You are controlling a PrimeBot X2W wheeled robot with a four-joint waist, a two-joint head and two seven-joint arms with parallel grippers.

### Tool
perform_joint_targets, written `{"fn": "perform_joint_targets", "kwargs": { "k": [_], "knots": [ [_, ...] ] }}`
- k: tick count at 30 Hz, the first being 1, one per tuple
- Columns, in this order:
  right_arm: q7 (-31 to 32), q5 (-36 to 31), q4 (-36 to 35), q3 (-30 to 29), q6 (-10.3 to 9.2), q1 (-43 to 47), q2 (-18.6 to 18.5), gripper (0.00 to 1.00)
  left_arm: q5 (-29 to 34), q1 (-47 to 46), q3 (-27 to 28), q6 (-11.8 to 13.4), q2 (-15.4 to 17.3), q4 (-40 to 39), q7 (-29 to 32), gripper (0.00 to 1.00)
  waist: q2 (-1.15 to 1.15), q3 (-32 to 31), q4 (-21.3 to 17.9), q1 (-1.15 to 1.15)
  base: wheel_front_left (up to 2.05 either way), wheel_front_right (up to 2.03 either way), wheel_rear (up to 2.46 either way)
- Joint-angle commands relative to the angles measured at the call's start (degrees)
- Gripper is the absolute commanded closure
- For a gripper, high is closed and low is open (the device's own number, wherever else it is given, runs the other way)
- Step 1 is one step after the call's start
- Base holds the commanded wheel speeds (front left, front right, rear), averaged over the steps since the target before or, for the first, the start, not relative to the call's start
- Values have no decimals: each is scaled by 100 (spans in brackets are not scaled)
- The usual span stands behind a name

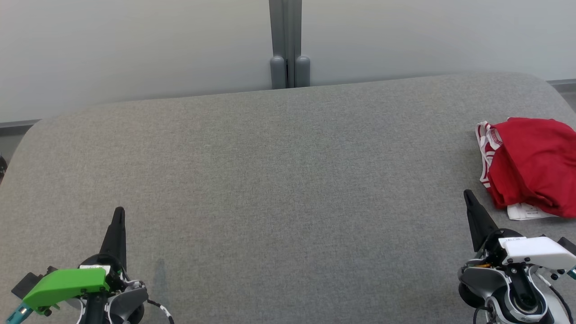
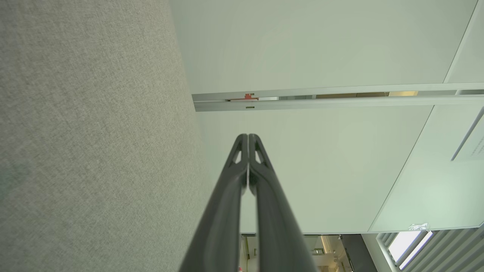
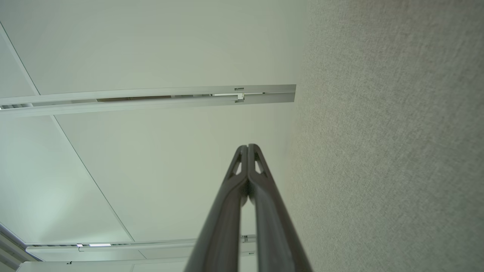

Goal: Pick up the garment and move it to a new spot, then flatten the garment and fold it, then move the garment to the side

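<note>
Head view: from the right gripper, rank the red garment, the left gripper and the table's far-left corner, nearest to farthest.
Measured from the right gripper:
1. The red garment, just to its right and slightly beyond it.
2. The left gripper, across the table on the near left.
3. The table's far-left corner, farther left and farther back than the left gripper.

The left gripper (image 2: 248,136) has its two dark fingers (image 2: 227,211) pressed together, tips touching, with nothing between them. The grey table (image 2: 83,132) runs alongside. Beyond is the far wall (image 2: 321,170) of pale panels, crossed by a rail (image 2: 321,99). A bright window (image 2: 408,245) shows at one corner.
</note>
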Motion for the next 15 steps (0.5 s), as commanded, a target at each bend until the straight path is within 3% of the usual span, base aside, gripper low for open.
{"fn": "perform_joint_targets", "kwargs": {
  "k": [1,15],
  "knots": [
    [19,36,10,-7,4,-32,-22,100,18,-78,23,-27,5,7,13,100,0,0,0,0,0,0,0],
    [19,37,10,-7,4,-31,-22,100,38,-78,44,-27,-5,7,26,100,0,0,0,0,0,0,0]
  ]
}}
